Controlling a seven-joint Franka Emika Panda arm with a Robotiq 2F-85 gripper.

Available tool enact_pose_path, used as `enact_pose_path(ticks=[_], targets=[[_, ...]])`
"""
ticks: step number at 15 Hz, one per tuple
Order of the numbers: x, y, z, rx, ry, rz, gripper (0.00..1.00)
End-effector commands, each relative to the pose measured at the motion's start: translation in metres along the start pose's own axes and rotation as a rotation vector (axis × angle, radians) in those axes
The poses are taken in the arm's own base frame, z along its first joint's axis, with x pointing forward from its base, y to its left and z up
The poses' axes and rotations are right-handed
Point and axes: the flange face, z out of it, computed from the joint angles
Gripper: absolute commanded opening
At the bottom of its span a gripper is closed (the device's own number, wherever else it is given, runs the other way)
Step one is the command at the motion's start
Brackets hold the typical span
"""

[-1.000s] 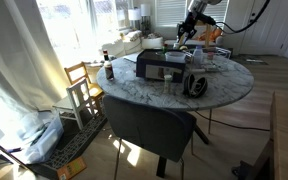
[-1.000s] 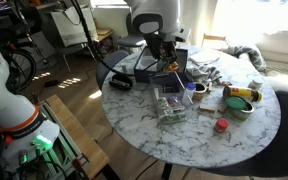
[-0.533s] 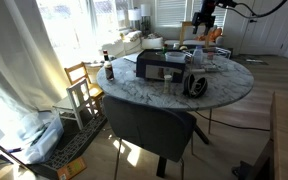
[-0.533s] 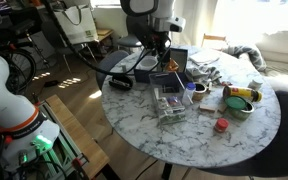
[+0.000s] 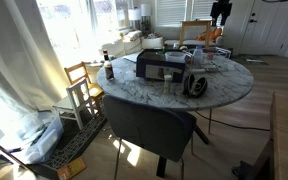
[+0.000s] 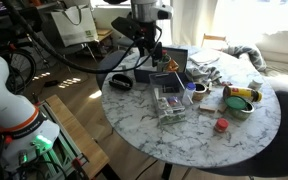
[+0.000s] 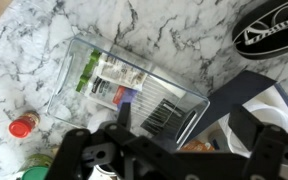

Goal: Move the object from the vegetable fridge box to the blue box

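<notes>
Nearest in an exterior view, a red cap (image 6: 221, 125) lies on the marble surface (image 6: 244, 135), and the clear fridge box (image 6: 169, 103) sits behind it towards the middle, packets inside, unmoved from a second ago. Beyond it stands the blue box (image 6: 179, 56), with a small orange item (image 6: 167, 66) lying inside; its exact nature cannot be made out. The end effector (image 6: 152, 50) was already in the air near the blue box a second ago and has since risen higher, now hanging above and just to one side of it. In the wrist view the fingers (image 7: 89, 155) are spread wide with nothing between them, looking down on the fridge box and a corner of the blue box. From the opposite exterior view, a dark chair (image 5: 149, 125) stands nearest and the end effector has climbed from just above the far side of the surface to the top edge of the picture.
</notes>
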Motion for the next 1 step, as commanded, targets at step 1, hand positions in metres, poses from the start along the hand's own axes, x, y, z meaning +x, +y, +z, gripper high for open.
enact_pose_path(ticks=[1], targets=[[-0.0006,-0.0005,0.0001,0.0,-0.003,-0.003,1.0]])
